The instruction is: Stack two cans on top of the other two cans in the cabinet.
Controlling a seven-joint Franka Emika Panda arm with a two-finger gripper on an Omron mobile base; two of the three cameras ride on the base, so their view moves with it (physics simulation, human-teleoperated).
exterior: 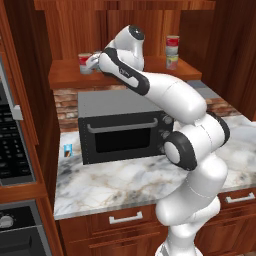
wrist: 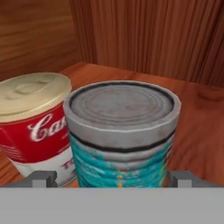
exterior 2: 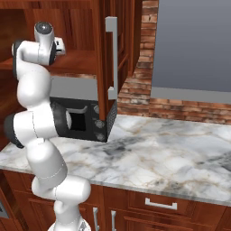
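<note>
On the shelf board (wrist: 199, 131) of the reddish-brown cabinet (exterior: 65, 75), a teal-label can (wrist: 122, 135) stands upright right in front of the hand. A red-and-white can (wrist: 33, 127) stands close beside it on the left. My gripper (wrist: 113, 179) is open, and its two fingertips (wrist: 43, 178) flank the teal can low down, without closing on it. From the left base view the hand (exterior: 96, 62) sits at the shelf's left end next to the red-and-white can (exterior: 84, 62). At the shelf's right end another red-and-white can (exterior: 172, 42) rests on a pale yellow-green can (exterior: 172, 61).
A black microwave (exterior: 125, 127) stands on the marble counter (exterior: 115, 185) directly under the shelf. The open cabinet door (exterior 2: 106, 67) hangs to the right of the arm. A stove (exterior: 12, 150) is at far left, and a small blue packet (exterior: 68, 150) lies beside the microwave.
</note>
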